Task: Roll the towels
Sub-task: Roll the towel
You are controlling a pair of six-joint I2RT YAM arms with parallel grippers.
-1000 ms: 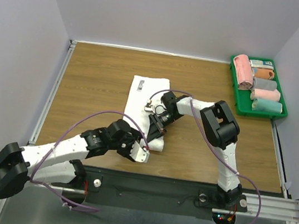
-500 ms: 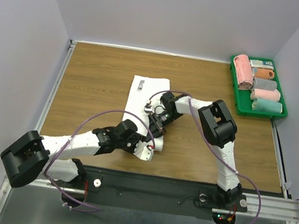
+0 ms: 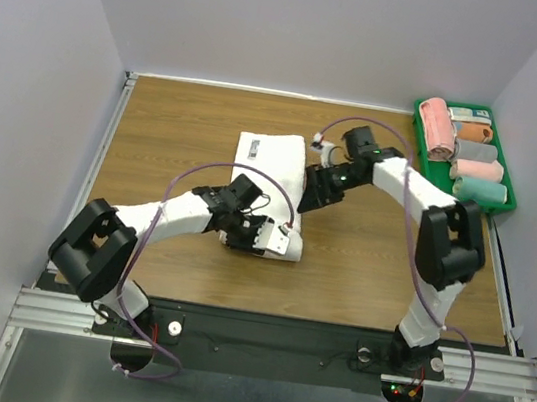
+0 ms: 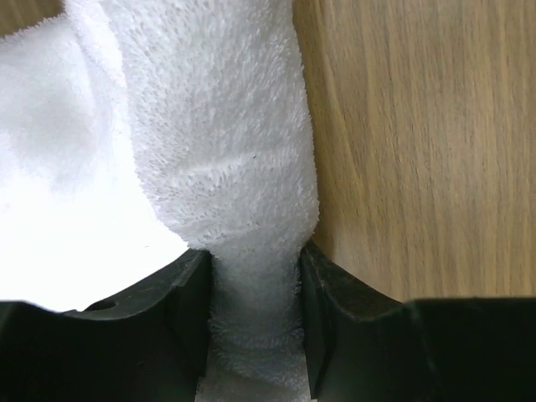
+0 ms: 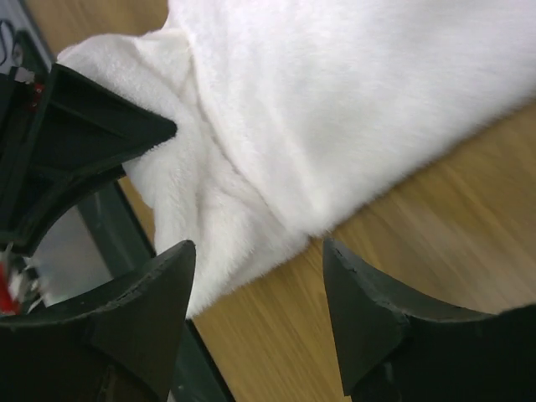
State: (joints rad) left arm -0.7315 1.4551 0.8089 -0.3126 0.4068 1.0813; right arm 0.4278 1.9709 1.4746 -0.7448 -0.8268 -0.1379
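Observation:
A white towel (image 3: 268, 164) lies lengthwise on the wooden table, its near end bunched into a thick fold. My left gripper (image 3: 279, 244) is shut on that near end. In the left wrist view the terry cloth (image 4: 219, 134) is squeezed between both fingers (image 4: 177, 322) of that gripper (image 4: 255, 328). My right gripper (image 3: 314, 196) hangs open just off the towel's right edge. In the right wrist view it (image 5: 255, 295) holds nothing, with bare wood between the jaws and the towel (image 5: 335, 109) lying beyond them.
A green tray (image 3: 471, 205) at the far right corner holds several rolled towels, a pink one (image 3: 436, 128) among them. The left arm's purple cable (image 3: 214, 172) arcs over the table left of the towel. A metal rail (image 3: 90, 174) borders the table's left side.
The right gripper has opened, let go of the towel and pulled back up and to the right. The left gripper has moved forward to the towel's near end and shut on it.

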